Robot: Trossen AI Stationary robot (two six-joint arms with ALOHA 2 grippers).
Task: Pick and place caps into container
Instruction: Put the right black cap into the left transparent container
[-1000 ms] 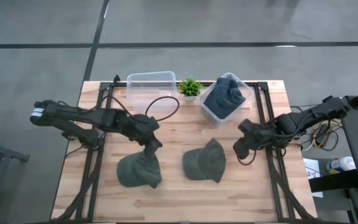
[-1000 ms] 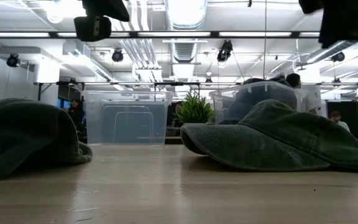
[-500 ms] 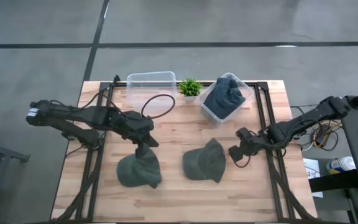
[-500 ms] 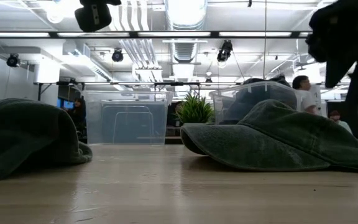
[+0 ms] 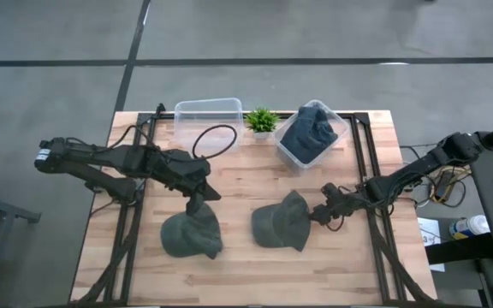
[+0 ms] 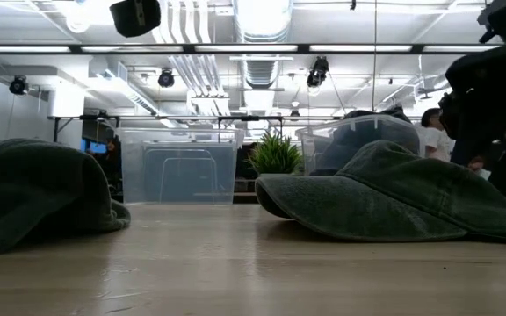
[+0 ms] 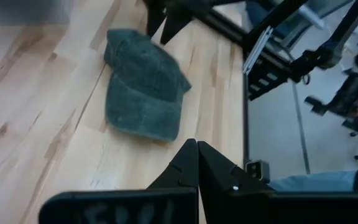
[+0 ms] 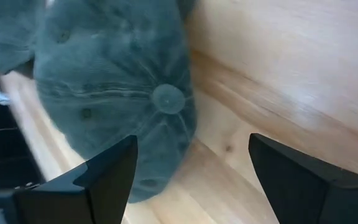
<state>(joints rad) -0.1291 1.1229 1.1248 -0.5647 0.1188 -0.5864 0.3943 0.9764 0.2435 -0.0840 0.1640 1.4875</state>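
- Wooden counter (image 5: 238, 184): right end effector (image 5: 317, 213), fingers apart, has slid toward the middle olive cap (image 5: 282, 224), now just at its 3 o'clock edge.
- Left end effector (image 5: 197, 205), fingers together, still above the left cap (image 5: 191, 233).
- No readable writing.

Olive-green fabric cap (image 5: 283, 224): I see faded olive.
Second olive-green fabric cap (image 5: 192, 233): same.
Slate-blue fabric caps (image 5: 308, 130): dark blue-grey.
Wooden counter (image 5: 246, 274): pale, grained.
Small potted plant (image 5: 262, 120): bright green.

Both arms (image 5: 118, 158) are dark and slim. A black cable (image 5: 216, 141) loops off the left one. Its base end carries a white label (image 5: 44, 156). Fingers (image 8: 98, 177) are black wedges.
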